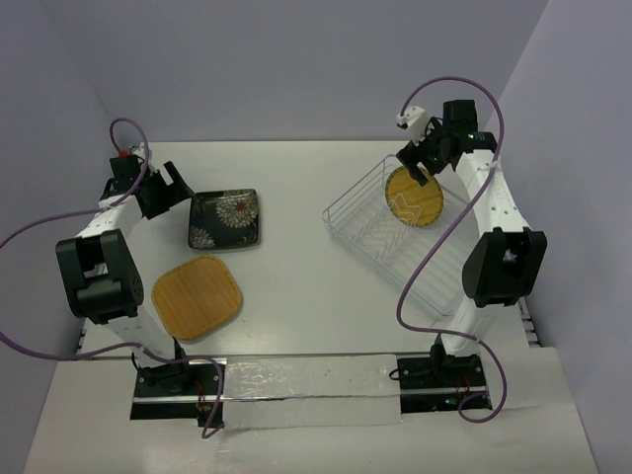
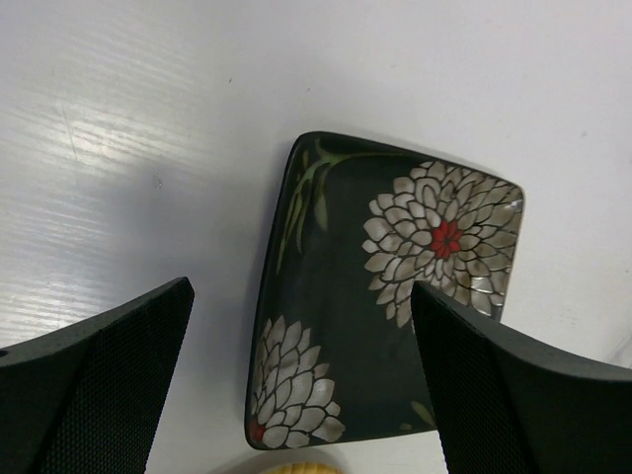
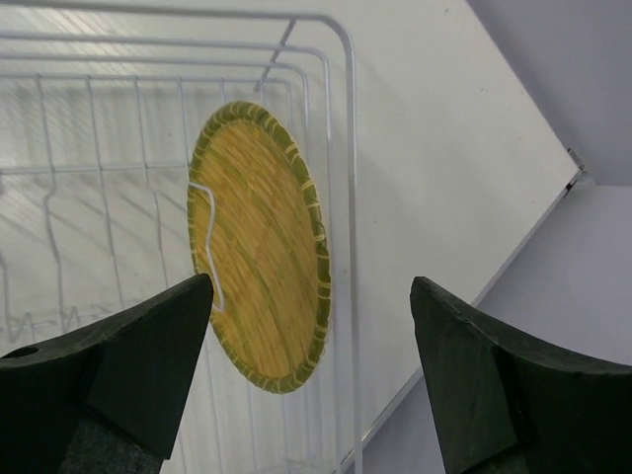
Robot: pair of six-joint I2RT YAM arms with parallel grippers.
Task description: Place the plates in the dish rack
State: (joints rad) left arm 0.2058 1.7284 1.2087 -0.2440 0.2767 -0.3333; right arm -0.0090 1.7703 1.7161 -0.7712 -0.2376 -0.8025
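The round woven yellow plate [image 1: 415, 195] stands on edge in the far end of the dish rack [image 1: 355, 186], leaning on a divider wire. My right gripper [image 1: 423, 160] hovers open just above it. In the right wrist view the woven plate [image 3: 262, 247] sits beyond the gripper [image 3: 311, 281], free of both fingers. The black flowered plate [image 1: 225, 218] lies flat at the left. My left gripper [image 1: 170, 188] is open beside its far-left corner. In the left wrist view the black plate [image 2: 375, 296] lies below the open gripper [image 2: 301, 288]. The tan wooden plate [image 1: 197, 296] lies flat nearer the arm bases.
The rack's white wire end wall [image 3: 351, 148] stands right behind the woven plate. The rack sits diagonally near the table's right edge, beside the right arm [image 1: 504, 262]. Purple cables loop off both arms. A sliver of the tan plate [image 2: 296, 466] shows at the bottom of the left wrist view.
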